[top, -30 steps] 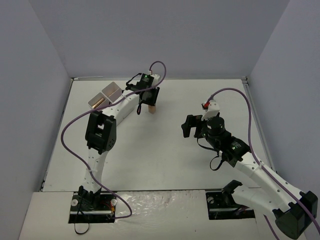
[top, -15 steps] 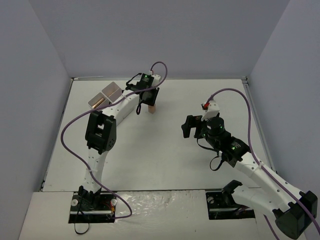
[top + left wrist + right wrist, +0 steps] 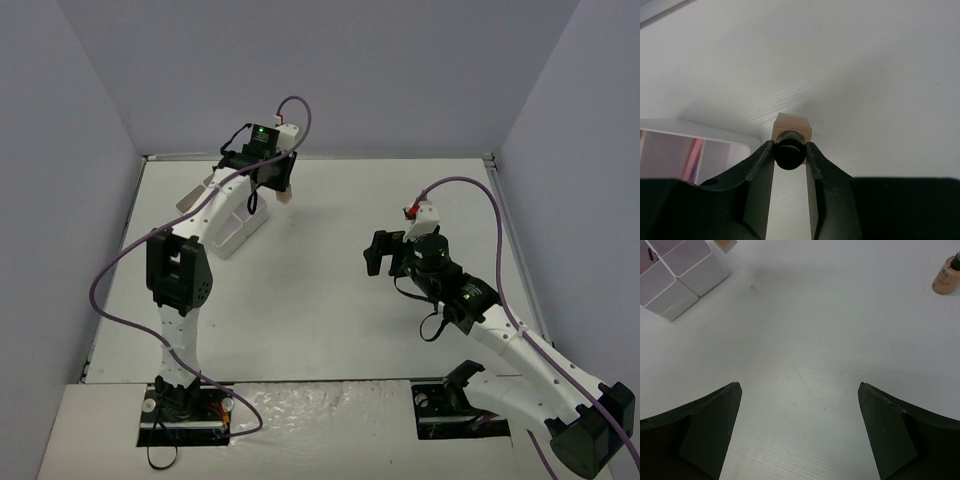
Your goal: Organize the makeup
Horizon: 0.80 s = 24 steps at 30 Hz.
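A tan bottle [image 3: 792, 125] with a black cap [image 3: 789, 150] hangs above the table, its cap clamped in my left gripper [image 3: 790, 151]. In the top view the same bottle [image 3: 286, 197] hangs under that gripper [image 3: 277, 186], at the right side of the white compartment box [image 3: 190, 201], which the left arm mostly hides. The box's corner [image 3: 695, 132] shows at lower left, with a pink stick [image 3: 695, 155] inside. A second tan bottle [image 3: 946, 277] stands alone at the top right of the right wrist view. My right gripper [image 3: 798, 386] is wide open over bare table.
The white box [image 3: 677, 272] sits at the top left of the right wrist view. Grey walls enclose the table on three sides. In the top view the right gripper [image 3: 385, 252] hovers right of the table's centre.
The left gripper has lifted the bottle off the table and carried it left and back toward the box. The right arm has not moved.
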{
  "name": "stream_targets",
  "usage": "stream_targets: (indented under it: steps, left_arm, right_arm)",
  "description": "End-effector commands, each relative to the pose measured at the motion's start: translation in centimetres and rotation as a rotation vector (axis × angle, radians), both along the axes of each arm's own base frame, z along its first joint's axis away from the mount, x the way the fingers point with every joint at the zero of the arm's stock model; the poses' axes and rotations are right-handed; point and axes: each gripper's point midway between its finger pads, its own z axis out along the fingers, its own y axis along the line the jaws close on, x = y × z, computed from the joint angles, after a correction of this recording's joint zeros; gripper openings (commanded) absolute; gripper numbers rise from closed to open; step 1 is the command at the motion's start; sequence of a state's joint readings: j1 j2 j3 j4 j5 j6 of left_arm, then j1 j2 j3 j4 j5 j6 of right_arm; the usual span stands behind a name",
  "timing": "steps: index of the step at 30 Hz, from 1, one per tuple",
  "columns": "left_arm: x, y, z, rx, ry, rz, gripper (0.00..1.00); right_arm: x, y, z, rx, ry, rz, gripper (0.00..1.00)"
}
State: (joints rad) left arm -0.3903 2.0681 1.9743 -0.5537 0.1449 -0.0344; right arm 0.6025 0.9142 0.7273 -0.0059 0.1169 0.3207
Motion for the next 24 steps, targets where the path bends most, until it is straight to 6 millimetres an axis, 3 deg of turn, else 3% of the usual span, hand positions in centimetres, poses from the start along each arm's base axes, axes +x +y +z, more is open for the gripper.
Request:
stream_targets:
  steps: [1,12,24]
  left_arm:
    - [0.9,3.1,10.0,-0.066,-0.219,0.029,0.00]
    - [1.8,6.7,8.1,-0.034,-0.198,0.040,0.00]
    - [0.9,7.9,6.4,-0.002,-0.148,0.032,0.00]
  right_arm:
    - [0.9,-0.2,1.6,0.022,-0.060,-0.026,1.00]
    - [1.1,0.0,1.3,0.017,-0.051,-0.023,1.00]
    - [1.3,0.0,0.9,0.004,-0.040,-0.021,1.00]
